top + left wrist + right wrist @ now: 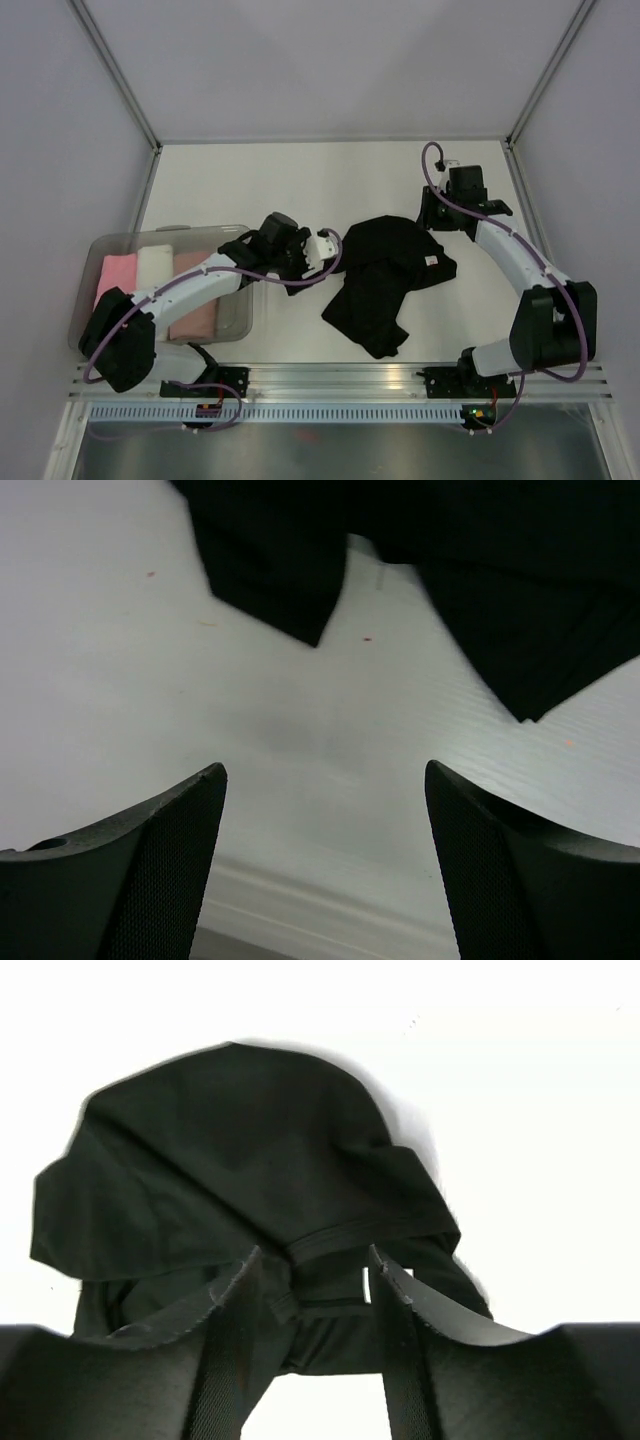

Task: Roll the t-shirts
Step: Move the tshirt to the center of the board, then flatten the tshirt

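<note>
White table (300,180), grey walls. Clear bin (170,230) on the left holds a pink roll (115,275), white roll (155,262) and peach roll (195,315), the left arm covering part of them. Black shirt (385,275) lies crumpled mid-table. Left gripper (320,770) gapes wide, empty, just off its edge. Right gripper (312,1252) stands parted, empty above the shirt. Small neck label (432,262), print unreadable.

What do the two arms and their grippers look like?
The left arm and right arm have white links, black joints and a looping purple cable. The left gripper and right gripper have black, finely textured fingers.
</note>
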Controlling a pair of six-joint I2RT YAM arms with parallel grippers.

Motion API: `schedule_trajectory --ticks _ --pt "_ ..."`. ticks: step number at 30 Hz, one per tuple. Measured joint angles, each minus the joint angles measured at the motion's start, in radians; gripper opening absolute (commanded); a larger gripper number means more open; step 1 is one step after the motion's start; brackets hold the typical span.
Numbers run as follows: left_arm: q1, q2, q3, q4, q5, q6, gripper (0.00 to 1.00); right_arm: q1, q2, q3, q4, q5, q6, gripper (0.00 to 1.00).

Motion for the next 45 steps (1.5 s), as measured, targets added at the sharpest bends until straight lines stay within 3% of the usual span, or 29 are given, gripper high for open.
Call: schedule_trajectory --ticks 2,5,12,21,29,32,35,36,38,45 --pt "-0.049 0.002 -0.019 -0.014 0.022 0.022 0.86 0.040 -0.070 -0.034 0.023 0.026 0.018 0.52" --pt "-0.071 0.024 -0.026 -0.023 0.035 0.034 0.86 0.146 -0.101 -0.046 0.066 0.044 0.033 0.63" --pt "-0.050 0.031 -0.041 -0.023 0.015 -0.055 0.85 0.334 0.124 -0.025 0.095 0.082 0.043 0.71" --pt "0.152 -0.132 -0.087 -0.026 0.008 -0.270 0.84 0.574 0.340 0.135 0.137 0.121 0.005 0.71" --pt "0.165 -0.318 -0.137 -0.014 0.019 -0.371 0.85 0.684 0.498 0.239 0.152 0.210 -0.032 0.68" --pt "0.166 -0.358 -0.158 -0.009 0.026 -0.395 0.85 0.704 0.511 0.250 0.151 0.234 -0.032 0.63" --pt "0.166 -0.362 -0.168 -0.008 0.026 -0.405 0.85 0.705 0.518 0.257 0.151 0.251 -0.033 0.37" --pt "0.166 -0.361 -0.169 -0.008 0.026 -0.405 0.85 0.703 0.518 0.257 0.152 0.255 -0.031 0.19" --pt "0.166 -0.358 -0.168 -0.004 0.026 -0.405 0.85 0.700 0.518 0.257 0.152 0.263 -0.030 0.02" --pt "0.166 -0.337 -0.168 0.012 0.048 -0.404 0.82 0.698 0.509 0.259 0.138 0.265 -0.008 0.00"
